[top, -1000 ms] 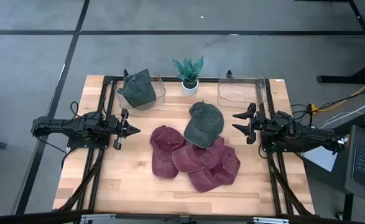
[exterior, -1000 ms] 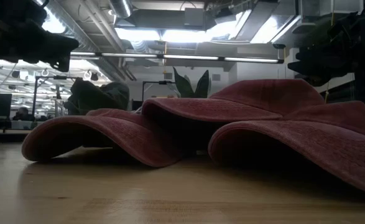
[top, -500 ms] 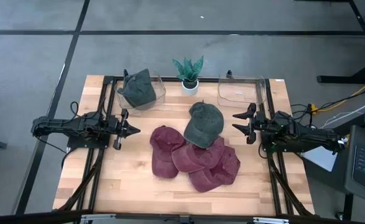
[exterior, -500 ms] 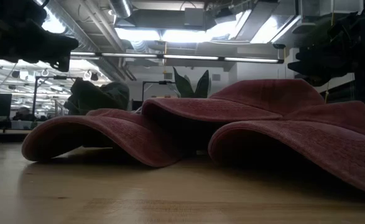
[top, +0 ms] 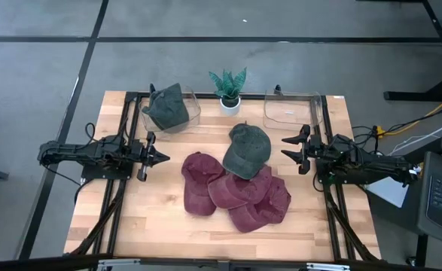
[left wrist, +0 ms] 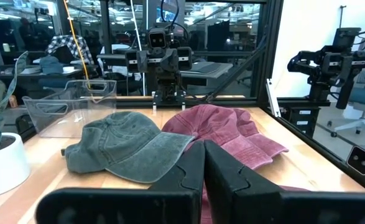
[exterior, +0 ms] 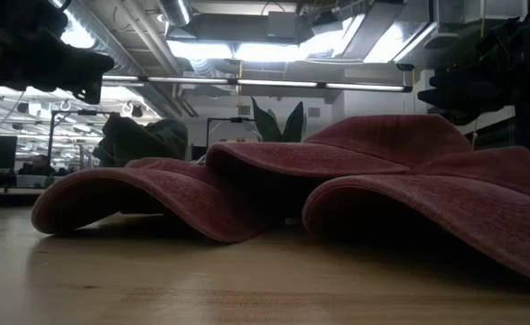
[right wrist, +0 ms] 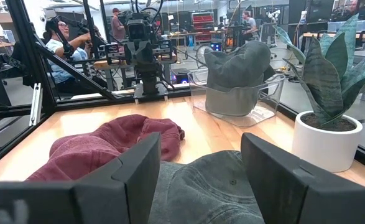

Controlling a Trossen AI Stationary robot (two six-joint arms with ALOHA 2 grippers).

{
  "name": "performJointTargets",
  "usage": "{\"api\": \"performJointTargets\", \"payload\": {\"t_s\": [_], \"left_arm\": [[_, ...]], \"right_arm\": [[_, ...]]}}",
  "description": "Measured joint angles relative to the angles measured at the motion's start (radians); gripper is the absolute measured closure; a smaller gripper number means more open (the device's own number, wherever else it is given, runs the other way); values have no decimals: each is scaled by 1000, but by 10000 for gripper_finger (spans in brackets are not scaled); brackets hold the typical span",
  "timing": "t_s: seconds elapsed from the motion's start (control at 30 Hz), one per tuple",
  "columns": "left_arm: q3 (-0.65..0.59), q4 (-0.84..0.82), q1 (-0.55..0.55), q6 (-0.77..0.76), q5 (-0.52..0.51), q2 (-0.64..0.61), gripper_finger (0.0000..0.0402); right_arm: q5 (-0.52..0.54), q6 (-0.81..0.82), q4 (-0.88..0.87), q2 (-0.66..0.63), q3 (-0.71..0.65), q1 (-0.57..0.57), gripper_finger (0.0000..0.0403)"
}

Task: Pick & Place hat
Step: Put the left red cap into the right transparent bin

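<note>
The wooden table (top: 130, 218) carries a black frame along its left and right sides. In its middle lies a pile of dark red caps (top: 236, 194), overlapping one another; in the low view these red caps (exterior: 246, 190) stretch across most of the picture's width. On the far side of the pile rests a green hat (top: 248, 150), partly on top of the red caps and partly on the wood. In the left wrist view this green hat (left wrist: 129, 146) lies just beside the red ones, with its brim toward the camera.

At the far edge of the table stand two clear bins. The left bin (top: 189, 109) holds a second green hat (top: 166, 108), which sits inside it and rises above its rim. The right bin (top: 290, 111) has nothing visible in it. Between the two bins stands a small potted plant (top: 228, 89) in a white pot.

The left gripper (top: 160, 157) waits at the left side of the table, pointing toward the pile, and its fingers are pressed together with nothing between them. The right gripper (top: 287, 147) waits at the right side, near the green hat but not touching it; its fingers (right wrist: 126, 168) stand apart and hold nothing.

In the right wrist view a person (right wrist: 61, 46) sits in the room behind the table.
</note>
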Motion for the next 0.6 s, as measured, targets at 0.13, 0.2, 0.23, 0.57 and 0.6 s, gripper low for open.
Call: {"api": "performJointTargets", "payload": {"t_s": [0.13, 0.2, 0.23, 0.57, 0.6], "left_arm": [[0, 0, 0, 0, 0, 0, 396], [0, 0, 0, 0, 0, 0, 396], [0, 0, 0, 0, 0, 0, 396], [0, 0, 0, 0, -1, 0, 396], [0, 0, 0, 0, -1, 0, 396]], "right_arm": [[0, 0, 0, 0, 0, 0, 181], [0, 0, 0, 0, 0, 0, 181], [0, 0, 0, 0, 0, 0, 181], [-3, 117, 17, 0, 0, 0, 181], [-8, 197, 41, 0, 0, 0, 181]]}}
